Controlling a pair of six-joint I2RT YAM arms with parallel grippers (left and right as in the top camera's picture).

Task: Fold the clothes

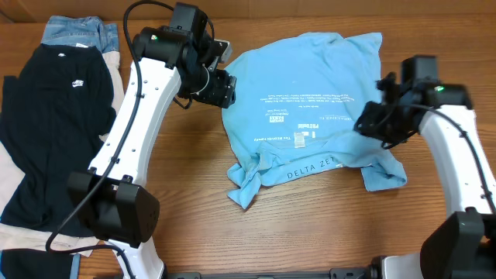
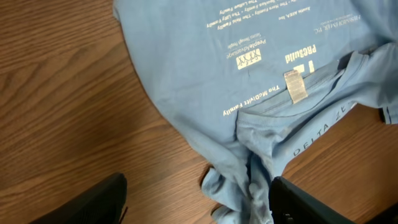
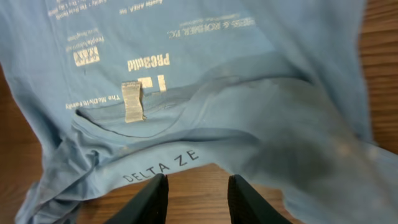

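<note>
The clothes are one light sky-blue T-shirt [image 1: 310, 101], lying crumpled on the wooden table with white print and a "DELTA ZE" hem facing up. My left gripper [image 1: 219, 87] hovers at the shirt's left edge. In the left wrist view the left gripper [image 2: 199, 208] stands wide open, and a bunched fold of the T-shirt [image 2: 205, 68] lies just inside its right finger [image 2: 311, 205]. My right gripper [image 1: 370, 122] is over the shirt's right side. In the right wrist view the right gripper [image 3: 196, 202] is open over bare wood, just short of the T-shirt [image 3: 249, 93] hem.
A black T-shirt [image 1: 58, 116] with a small white logo lies spread at the left. Folded blue jeans [image 1: 77, 31] sit behind it and a beige cloth [image 1: 15, 194] under it. Bare wood shows in front of the blue shirt.
</note>
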